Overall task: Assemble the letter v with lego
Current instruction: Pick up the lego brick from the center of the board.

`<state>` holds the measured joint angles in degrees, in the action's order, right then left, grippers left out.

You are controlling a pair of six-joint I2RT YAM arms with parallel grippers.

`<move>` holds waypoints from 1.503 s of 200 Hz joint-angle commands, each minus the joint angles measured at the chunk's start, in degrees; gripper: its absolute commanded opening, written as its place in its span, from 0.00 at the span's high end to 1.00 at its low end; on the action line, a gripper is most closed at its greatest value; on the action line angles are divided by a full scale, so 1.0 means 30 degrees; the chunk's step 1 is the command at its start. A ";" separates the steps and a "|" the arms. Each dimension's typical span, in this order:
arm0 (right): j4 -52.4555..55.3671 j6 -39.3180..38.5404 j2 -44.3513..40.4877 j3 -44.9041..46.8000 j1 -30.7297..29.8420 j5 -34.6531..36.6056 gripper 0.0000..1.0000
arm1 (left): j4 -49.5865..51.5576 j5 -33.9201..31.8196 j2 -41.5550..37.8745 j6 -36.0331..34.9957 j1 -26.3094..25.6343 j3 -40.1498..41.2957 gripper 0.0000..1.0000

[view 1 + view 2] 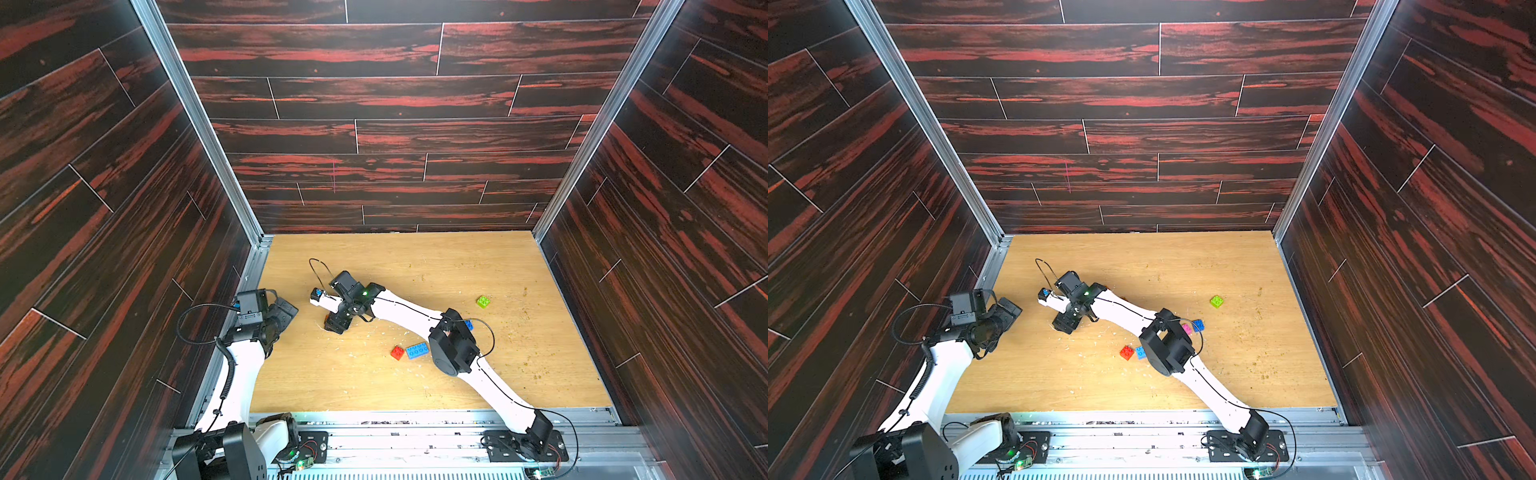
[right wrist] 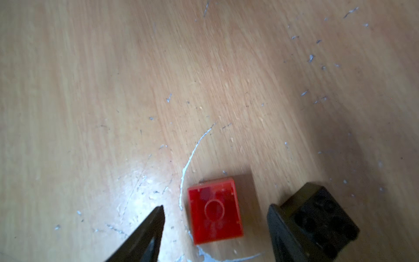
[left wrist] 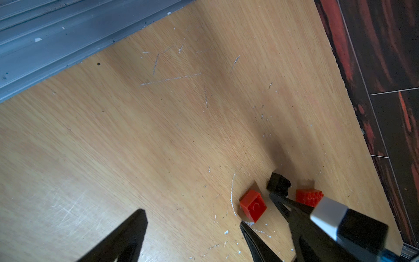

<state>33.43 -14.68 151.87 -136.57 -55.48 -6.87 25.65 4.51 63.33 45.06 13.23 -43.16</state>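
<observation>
my right gripper (image 2: 216, 206) spread astride upturned red brick (image 2: 214, 223), black brick (image 2: 322, 215) just beside one finger (image 2: 281, 231), my left gripper (image 3: 192, 217) wide apart, empty

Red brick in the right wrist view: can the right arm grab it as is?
Probably yes. The right gripper is open, straddling the red brick with nothing between; the black brick sits just outside one jaw and might get nudged.

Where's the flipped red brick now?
Right wrist view: the red brick lies flipped, left of table centre, between the open right pincer's fingertips, black brick beside one finger.
</observation>
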 commanded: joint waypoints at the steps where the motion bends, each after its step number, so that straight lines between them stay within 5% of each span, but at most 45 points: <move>1: 0.0538 -0.0057 0.0889 -0.0657 -0.0065 -0.0253 0.26 | 0.0033 -0.0025 -0.0104 -0.0078 0.0157 0.0265 0.00; 67: 0.0612 -0.0030 0.1085 -0.0827 -0.0050 -0.0380 0.32 | -0.0039 -0.0014 -0.0134 -0.0067 0.0168 0.0345 0.00; 154: 0.0634 0.0292 0.0939 -0.0941 0.0023 -0.1149 0.59 | -0.0138 0.0083 -0.0060 -0.0322 0.0159 0.0389 0.00; 252: 0.1141 0.3360 -0.1045 -0.0423 0.1612 -0.4686 0.70 | -0.3056 0.3403 -0.0378 -0.2857 0.0064 0.1256 0.00; 300: -0.0554 0.5468 -0.5168 0.4653 0.3250 -0.6135 0.68 | -0.5398 0.4056 -0.0090 -0.4270 -0.2381 0.1544 0.00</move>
<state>34.76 -2.92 144.44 -128.86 -47.77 -20.75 14.90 14.68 63.33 36.34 10.50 -38.39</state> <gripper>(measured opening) 0.340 0.999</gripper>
